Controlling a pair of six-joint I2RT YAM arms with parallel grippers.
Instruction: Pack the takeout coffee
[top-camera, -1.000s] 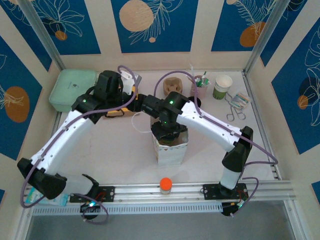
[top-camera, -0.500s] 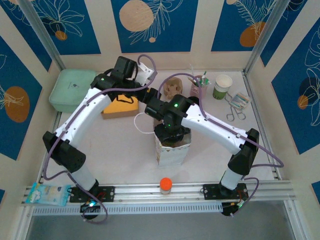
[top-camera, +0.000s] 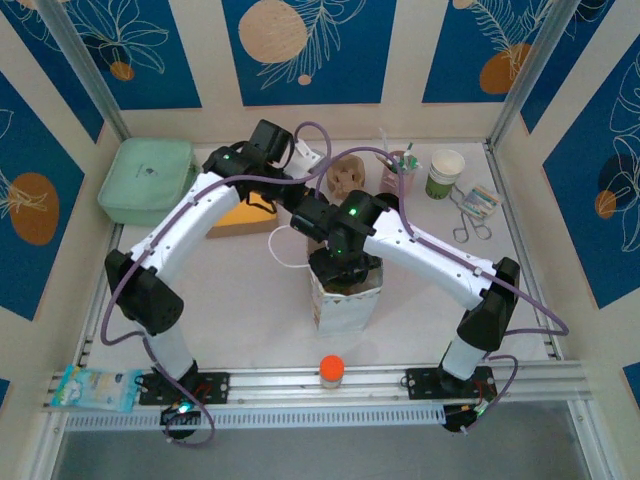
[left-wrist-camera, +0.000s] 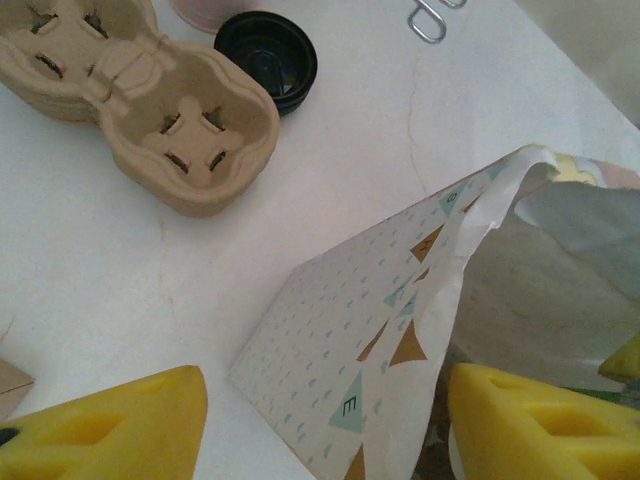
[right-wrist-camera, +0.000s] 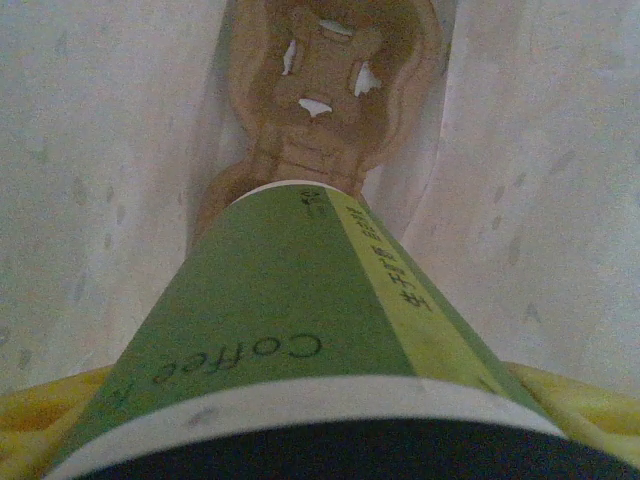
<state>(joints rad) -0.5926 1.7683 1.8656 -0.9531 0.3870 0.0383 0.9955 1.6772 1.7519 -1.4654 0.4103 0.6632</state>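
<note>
Seemingly mid-packing; my right fingers (right-wrist-camera: 578, 402) hold the takeout coffee (right-wrist-camera: 290, 320) inside the bag (left-wrist-camera: 350, 360) (left fingers (left-wrist-camera: 110, 420) wide beside it); next, seat it squarely.

1. Coffee cup (right-wrist-camera: 270, 300), green side wall: the word "Coffee" is printed in black. In the right wrist view it reads upside down.
2. Same cup, lighter yellow-green stripe (right-wrist-camera: 395, 270): 1 line of small black characters runs along the stripe, too blurred to read.
3. Paper bag (left-wrist-camera: 340, 330), patterned side wall: 1 pale blue-green triangle (left-wrist-camera: 347, 410) carries the capital letter "E".
4. Packet (top-camera: 95, 388) at the near left corner in the top view: printed, but too small to read.
</note>
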